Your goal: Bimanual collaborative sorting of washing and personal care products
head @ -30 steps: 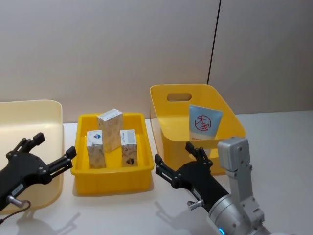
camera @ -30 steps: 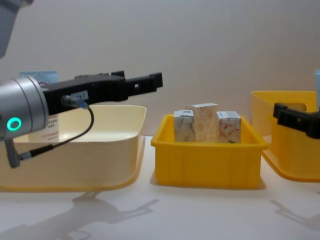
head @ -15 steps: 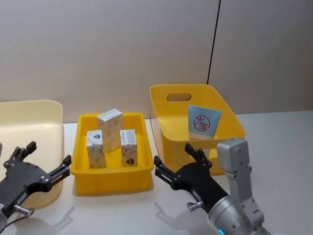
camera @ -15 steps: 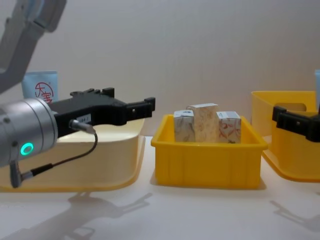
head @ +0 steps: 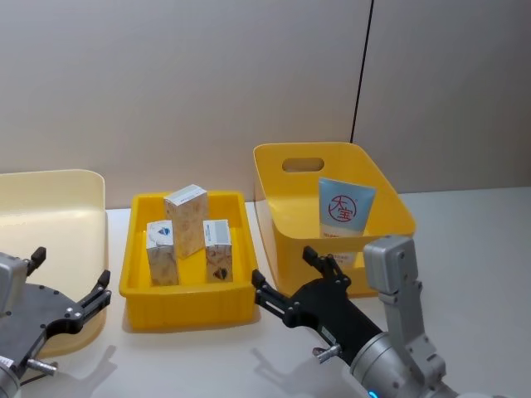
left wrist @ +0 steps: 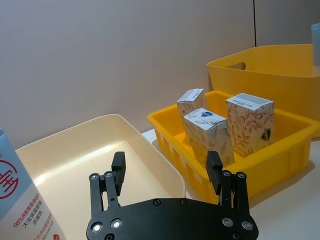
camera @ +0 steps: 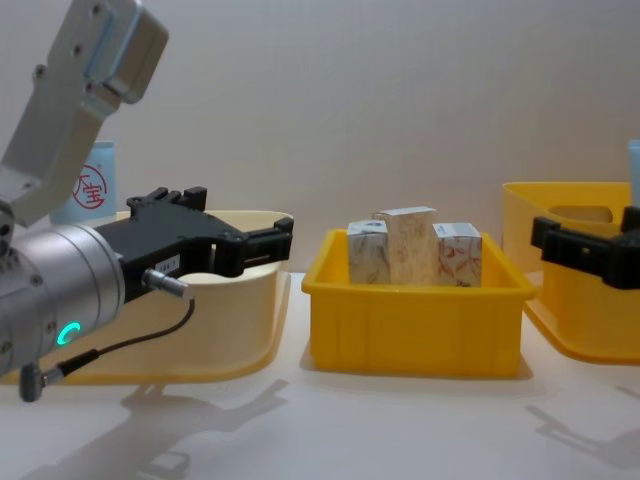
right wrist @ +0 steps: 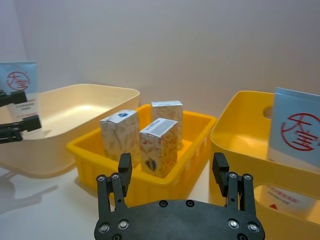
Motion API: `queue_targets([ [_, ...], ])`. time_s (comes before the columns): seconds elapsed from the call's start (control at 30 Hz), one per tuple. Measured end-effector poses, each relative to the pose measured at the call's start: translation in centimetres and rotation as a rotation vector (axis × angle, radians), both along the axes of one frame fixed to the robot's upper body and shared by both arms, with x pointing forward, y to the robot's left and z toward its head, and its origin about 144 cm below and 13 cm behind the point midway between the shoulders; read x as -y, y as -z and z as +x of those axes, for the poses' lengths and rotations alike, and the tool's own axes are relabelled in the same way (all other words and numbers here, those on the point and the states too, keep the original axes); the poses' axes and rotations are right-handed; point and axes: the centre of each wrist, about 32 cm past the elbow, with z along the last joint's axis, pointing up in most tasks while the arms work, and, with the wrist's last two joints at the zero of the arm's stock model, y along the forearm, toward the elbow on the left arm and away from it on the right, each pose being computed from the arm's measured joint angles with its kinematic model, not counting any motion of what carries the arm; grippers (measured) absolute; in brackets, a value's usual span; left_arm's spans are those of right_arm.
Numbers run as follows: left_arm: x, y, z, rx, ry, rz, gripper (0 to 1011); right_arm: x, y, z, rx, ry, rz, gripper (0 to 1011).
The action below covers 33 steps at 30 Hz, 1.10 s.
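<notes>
Three leaf-patterned cartons stand in the small yellow tray. One light-blue tube with a red round logo leans in the deep yellow bin. Another tube stands in the cream bin. My left gripper hovers open and empty at the cream bin's near corner. In front of the gap between tray and deep bin, my right gripper is open and empty, facing the cartons.
The three containers sit in a row on a white table, cream bin left, tray middle, deep bin right. A plain wall stands close behind them. Bare table runs along the front of the tray.
My left gripper has drawn back toward the lower left and dropped lower, still open. The right gripper has shifted slightly left. Cartons and tubes have not moved.
</notes>
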Motion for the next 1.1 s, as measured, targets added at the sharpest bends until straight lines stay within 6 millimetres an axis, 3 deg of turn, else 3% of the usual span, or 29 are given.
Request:
queue_targets([
  [0.43, 0.3, 0.2, -0.2, 0.014, -0.024, 0.015, 1002, -0.8, -0.3, 1.3, -0.009, -0.070, 0.012, 1001],
  [1.1, 0.2, 0.2, -0.2, 0.015, -0.025, 0.016, 1002, -4.8, -0.7, 3.8, -0.050, -0.059, -0.012, 1001],
])
